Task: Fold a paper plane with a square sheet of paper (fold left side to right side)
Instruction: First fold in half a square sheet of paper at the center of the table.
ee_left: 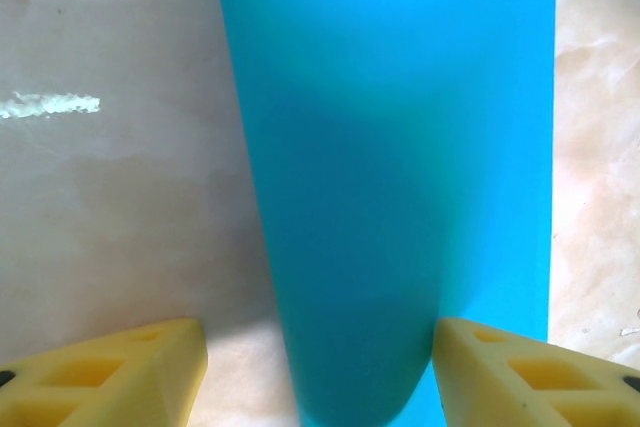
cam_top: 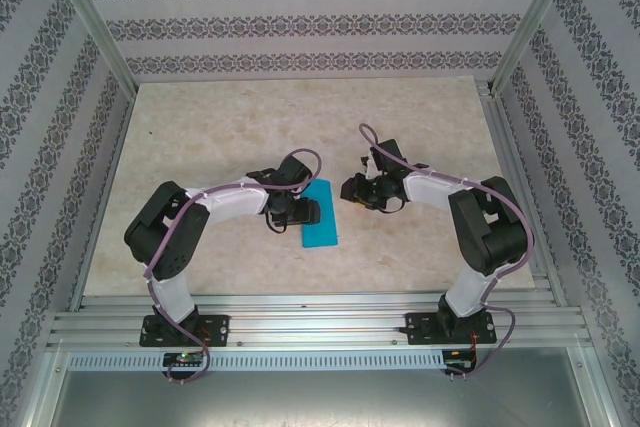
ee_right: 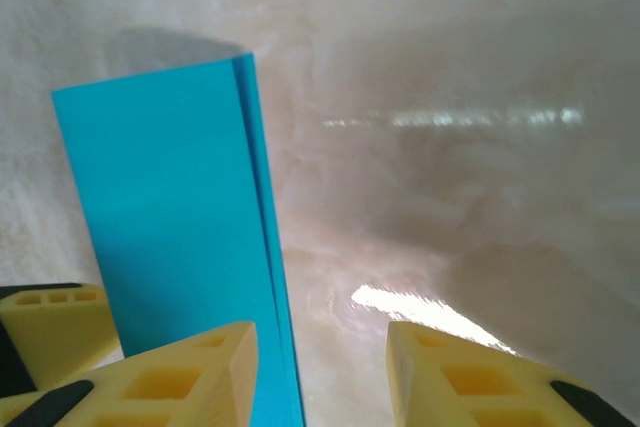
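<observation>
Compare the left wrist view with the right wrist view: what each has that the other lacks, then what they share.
Left wrist view: the bright cyan-blue paper sheet runs between the yellow fingers of the open left end effector, with a glare streak on the beige marble-patterned table. Right wrist view: the sheet's two layers offset along one edge, bare table between the fingers of the open right end effector, and a third yellow finger at lower left, apparently the left arm's. Both: the cyan sheet on that table, yellow fingertips at the bottom.
</observation>
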`<action>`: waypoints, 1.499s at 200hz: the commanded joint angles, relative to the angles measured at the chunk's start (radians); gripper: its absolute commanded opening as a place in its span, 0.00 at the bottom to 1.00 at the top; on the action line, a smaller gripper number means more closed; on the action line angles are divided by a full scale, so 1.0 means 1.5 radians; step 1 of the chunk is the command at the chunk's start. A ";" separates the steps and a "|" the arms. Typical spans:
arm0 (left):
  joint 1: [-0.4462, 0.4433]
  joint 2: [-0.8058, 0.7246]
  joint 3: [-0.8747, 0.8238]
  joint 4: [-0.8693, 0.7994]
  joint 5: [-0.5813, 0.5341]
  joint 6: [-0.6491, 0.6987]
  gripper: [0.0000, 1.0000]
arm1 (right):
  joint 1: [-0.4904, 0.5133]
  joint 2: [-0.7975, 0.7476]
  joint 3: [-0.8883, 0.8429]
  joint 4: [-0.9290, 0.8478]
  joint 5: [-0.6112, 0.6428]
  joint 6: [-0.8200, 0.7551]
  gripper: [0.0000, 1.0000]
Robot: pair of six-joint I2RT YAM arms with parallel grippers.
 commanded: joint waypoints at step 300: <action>-0.010 0.115 0.031 0.012 0.013 -0.043 0.69 | 0.038 -0.053 -0.035 -0.018 0.018 0.007 0.33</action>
